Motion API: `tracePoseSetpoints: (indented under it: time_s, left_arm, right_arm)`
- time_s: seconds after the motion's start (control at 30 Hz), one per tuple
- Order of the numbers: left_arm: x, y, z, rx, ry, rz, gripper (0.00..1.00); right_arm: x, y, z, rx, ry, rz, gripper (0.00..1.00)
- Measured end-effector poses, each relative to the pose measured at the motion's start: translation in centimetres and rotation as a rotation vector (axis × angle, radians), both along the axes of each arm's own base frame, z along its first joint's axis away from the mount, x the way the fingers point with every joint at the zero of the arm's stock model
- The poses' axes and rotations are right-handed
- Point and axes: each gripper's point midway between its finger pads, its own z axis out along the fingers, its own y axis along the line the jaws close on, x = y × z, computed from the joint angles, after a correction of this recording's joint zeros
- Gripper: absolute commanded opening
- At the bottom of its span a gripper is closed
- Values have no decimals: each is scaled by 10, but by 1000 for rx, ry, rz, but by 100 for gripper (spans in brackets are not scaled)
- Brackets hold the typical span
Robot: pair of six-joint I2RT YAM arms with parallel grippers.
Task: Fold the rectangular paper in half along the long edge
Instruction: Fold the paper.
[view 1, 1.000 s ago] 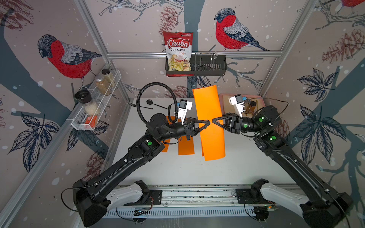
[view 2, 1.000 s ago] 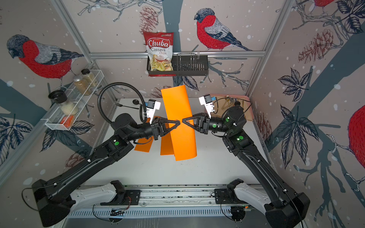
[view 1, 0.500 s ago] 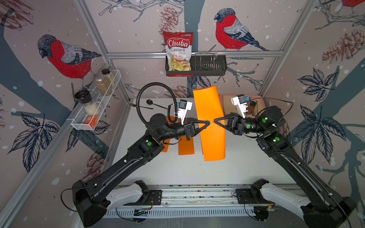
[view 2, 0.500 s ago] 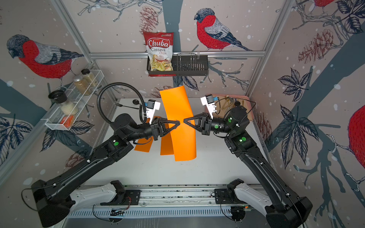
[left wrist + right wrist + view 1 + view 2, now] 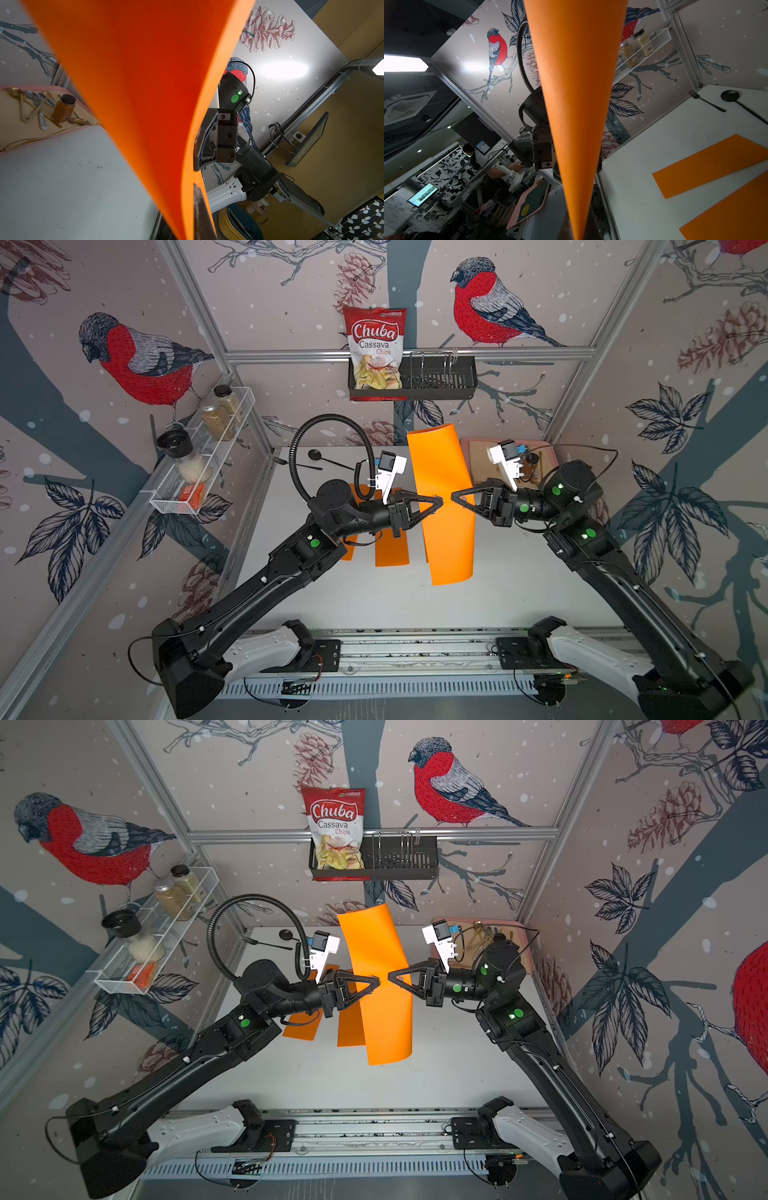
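Note:
The rectangular orange paper [image 5: 446, 539] [image 5: 386, 1023] hangs upright above the white table, bent lengthwise into a curve. My left gripper [image 5: 439, 502] [image 5: 377, 982] is shut on it from the left at mid-height. My right gripper [image 5: 454, 497] [image 5: 390, 977] is shut on it from the right, its tip almost facing the left one. In the left wrist view the paper [image 5: 145, 83] runs down beside a dark finger [image 5: 200, 214]. Seen from the right wrist, the paper [image 5: 577, 104] narrows into that gripper's jaws [image 5: 578, 224].
Two more orange sheets [image 5: 390, 547] [image 5: 708, 166] lie flat on the table under the left arm. A pink tray [image 5: 540, 444] [image 5: 20, 135] of cutlery and a jar stands at the back right. A black spoon [image 5: 316, 455] and a fork lie at the back left.
The right gripper's jaws have closed on the paper, and its tip has shifted slightly to the right. The paper's top has tilted a little. The left arm has held still.

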Motion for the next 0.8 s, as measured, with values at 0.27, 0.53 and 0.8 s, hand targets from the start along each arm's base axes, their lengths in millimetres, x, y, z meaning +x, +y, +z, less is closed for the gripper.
tracePoseSetpoints:
  time_s: [0.27, 0.53, 0.8]
  left_arm:
    - [1, 1, 4, -9, -6, 12, 0]
    - [2, 1, 3, -8, -5, 12, 0]
    - [2, -1, 2, -5, -1, 8, 0]
  right_arm:
    - [2, -4, 4, 1, -14, -25, 0]
    - [2, -6, 5, 4, -26, -26, 5]
    - [5, -5, 6, 9, -13, -22, 0]
